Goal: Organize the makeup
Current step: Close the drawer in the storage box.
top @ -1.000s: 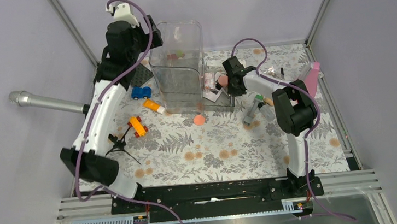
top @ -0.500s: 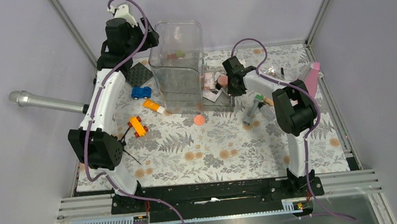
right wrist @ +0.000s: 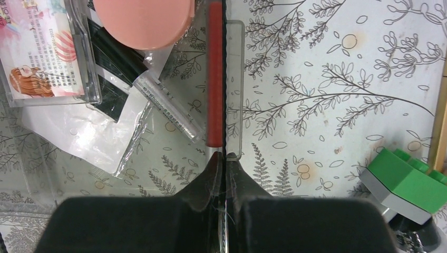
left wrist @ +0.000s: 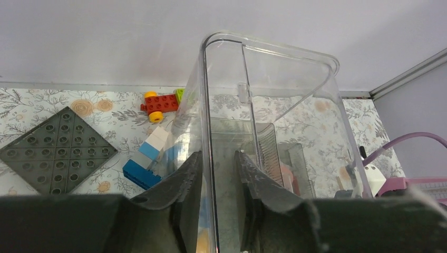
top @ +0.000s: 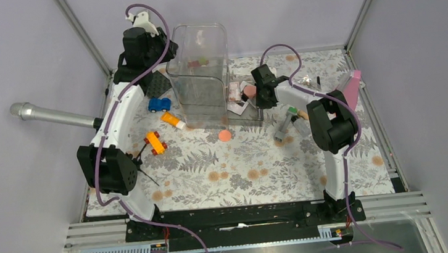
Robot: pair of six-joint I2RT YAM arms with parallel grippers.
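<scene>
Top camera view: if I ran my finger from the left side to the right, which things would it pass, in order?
Silver microphone → blue toy car → tall clear container → pink disc → grey tube with green cap → pink object by the right wall.

Left gripper straddles the near wall of a tall clear plastic bin; gap visible at the inner finger. Dark grey studded baseplate lies left on the bench, with blue-and-white blocks beside the bin.
</scene>
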